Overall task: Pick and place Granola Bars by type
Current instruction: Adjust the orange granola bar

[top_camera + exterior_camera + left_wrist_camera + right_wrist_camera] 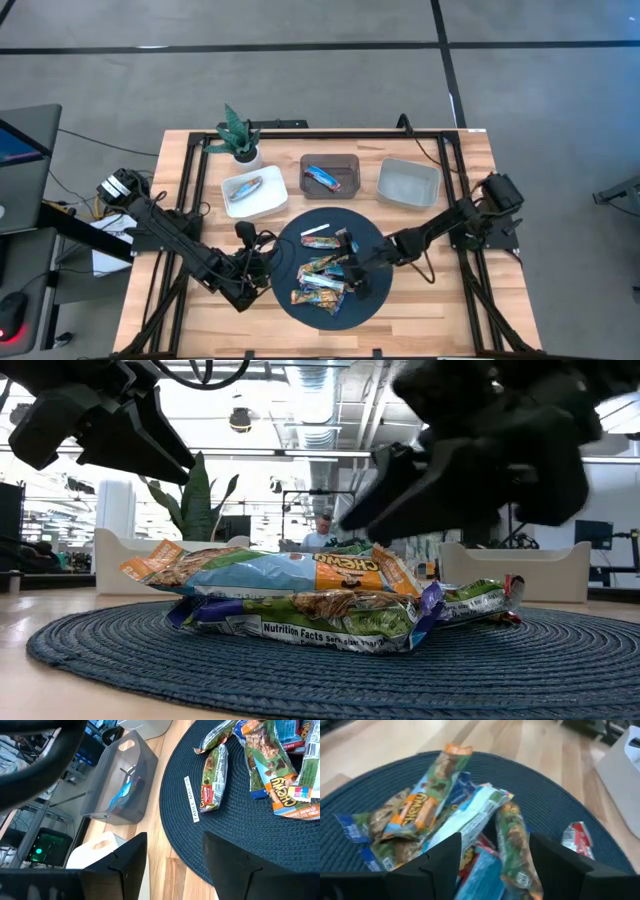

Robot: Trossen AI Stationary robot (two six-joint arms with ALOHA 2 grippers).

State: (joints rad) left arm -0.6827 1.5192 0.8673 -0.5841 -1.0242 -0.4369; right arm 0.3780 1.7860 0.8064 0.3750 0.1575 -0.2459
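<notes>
Several Granola Bars (320,280) in shiny blue, green and orange wrappers lie heaped on a round dark blue mat (372,240). In the low view the heap (300,595) shows stacked in layers. My right gripper (495,865) is open, slanting down just over the heap's right side, with a green-wrapped bar (515,845) showing between its fingers. My left gripper (175,865) is open at the mat's left edge, clear of the bars. A thin white strip (316,230) lies on the mat's far part.
Three bins stand along the far side. The white bin (254,205) holds one bar, the brown bin (330,165) holds a blue bar, and nothing shows in the grey bin (408,184). A potted plant (238,135) stands at the far left. Bare wood lies in front of the mat.
</notes>
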